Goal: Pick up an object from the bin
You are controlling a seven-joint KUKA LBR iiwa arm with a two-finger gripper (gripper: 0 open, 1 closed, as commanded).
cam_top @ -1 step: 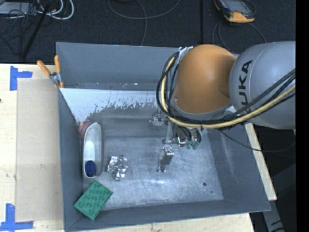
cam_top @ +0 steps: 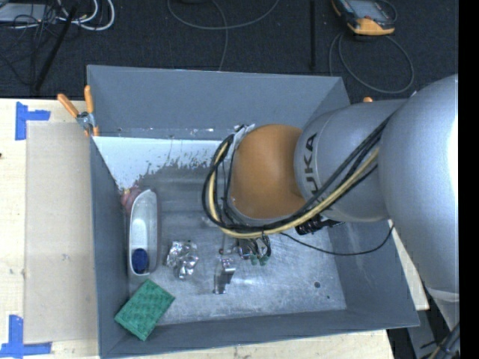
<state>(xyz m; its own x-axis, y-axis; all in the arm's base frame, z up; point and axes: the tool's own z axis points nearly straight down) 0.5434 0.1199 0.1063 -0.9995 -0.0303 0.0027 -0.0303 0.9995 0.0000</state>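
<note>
- Grey metal bin (cam_top: 209,103): note that its floor carries only a few loose things, all lying in the camera view's left half. The floor under and to the right of the arm is bare.
- Silver arm (cam_top: 352,163) with its orange wrist cover (cam_top: 262,170): it enters from the right and hangs over the middle of the bin, hiding part of the floor from you.
- White oblong plastic container with a blue end (cam_top: 142,226): it lies along the left wall, long axis running from the back wall toward the front, blue end to the front. It is well apart from the gripper.
- Green rectangular scouring pad (cam_top: 145,307): it lies flat in the front-left corner, turned at an angle to the walls.
- Crumpled silver foil ball (cam_top: 182,258): treat this as the nearest thing. It sits just to the left of the gripper, not touching it, and shows no clear long axis.
- Gripper (cam_top: 223,277): it stands low over bare floor below the wrist. You cannot tell whether it is wide or narrow, and nothing is seen held in it.
</note>
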